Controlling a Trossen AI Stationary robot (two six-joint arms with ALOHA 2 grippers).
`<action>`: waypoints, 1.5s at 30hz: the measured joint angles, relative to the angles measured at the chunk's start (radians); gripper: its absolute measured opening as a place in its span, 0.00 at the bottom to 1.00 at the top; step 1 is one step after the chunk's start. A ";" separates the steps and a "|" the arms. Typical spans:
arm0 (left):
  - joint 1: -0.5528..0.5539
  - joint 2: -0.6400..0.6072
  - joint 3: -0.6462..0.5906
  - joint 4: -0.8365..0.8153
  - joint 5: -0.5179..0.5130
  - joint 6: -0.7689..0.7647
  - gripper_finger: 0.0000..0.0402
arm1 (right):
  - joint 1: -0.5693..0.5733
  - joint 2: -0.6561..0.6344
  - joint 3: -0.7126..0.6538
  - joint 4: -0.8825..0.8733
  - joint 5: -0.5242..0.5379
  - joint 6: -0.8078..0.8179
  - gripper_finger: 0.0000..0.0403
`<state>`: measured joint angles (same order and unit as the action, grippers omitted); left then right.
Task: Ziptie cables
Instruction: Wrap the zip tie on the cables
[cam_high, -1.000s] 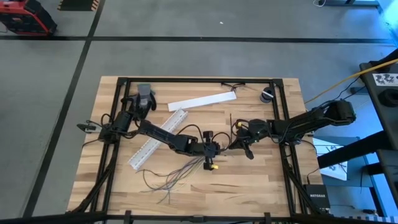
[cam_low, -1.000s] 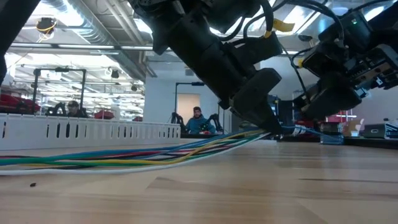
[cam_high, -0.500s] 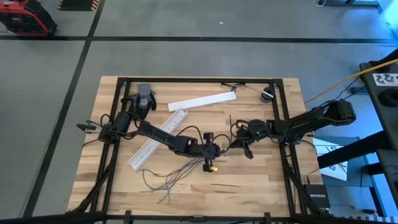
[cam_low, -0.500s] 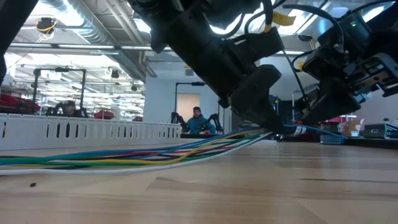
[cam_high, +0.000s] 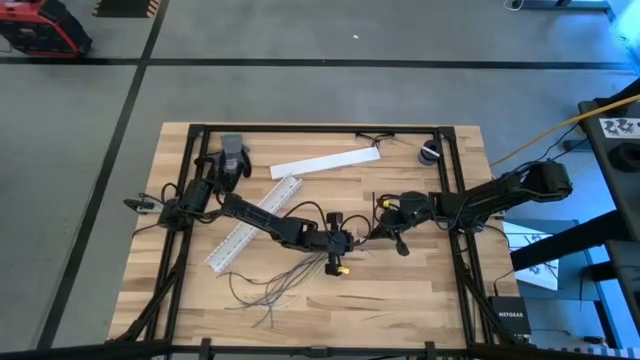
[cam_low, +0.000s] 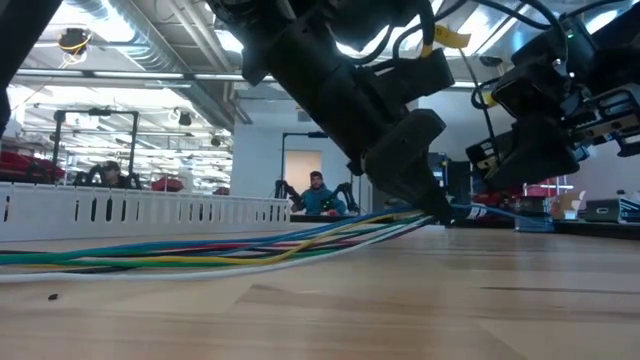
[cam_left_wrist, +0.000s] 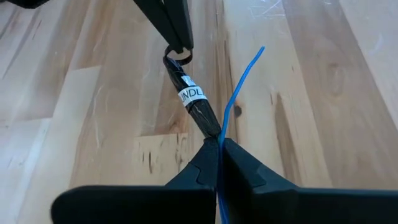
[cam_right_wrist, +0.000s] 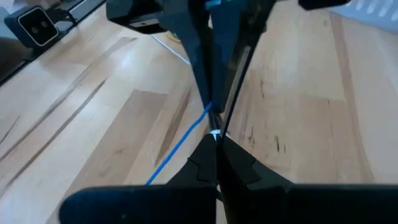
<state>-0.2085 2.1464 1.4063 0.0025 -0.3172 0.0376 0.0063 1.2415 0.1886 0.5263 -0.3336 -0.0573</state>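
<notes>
Fanning across the near wooden table (cam_high: 400, 300), the cables (cam_low: 200, 250) trail from a loose spread (cam_high: 270, 285) toward the middle, where they gather. There the left gripper (cam_high: 352, 238) is pressed together on the bundle's taped end (cam_left_wrist: 194, 102), a blue wire (cam_left_wrist: 239, 87) running between its fingers. The right gripper (cam_high: 372, 232) meets it tip to tip, jaws pinched on a black zip tie looped around that same bundle. Farther back lies a white slotted channel (cam_high: 255, 220).

Four views — one table (cam_high: 400, 290)
High looks straight down; low skims level; both wrists close — all share the cables (cam_low: 250, 243).
</notes>
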 joint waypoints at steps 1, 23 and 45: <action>0.000 0.000 0.000 0.001 0.000 0.000 0.00 | 0.000 0.000 0.000 0.003 0.000 -0.002 0.00; -0.035 0.000 0.000 0.038 -0.001 0.109 0.00 | 0.000 0.000 0.014 -0.045 -0.035 -0.112 0.00; -0.005 0.000 0.000 0.121 -0.001 0.074 0.00 | 0.045 0.141 0.105 0.067 -0.114 -0.102 0.00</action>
<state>-0.2131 2.1464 1.4062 0.1234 -0.3177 0.1112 0.0512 1.3822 0.2937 0.5932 -0.4475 -0.1595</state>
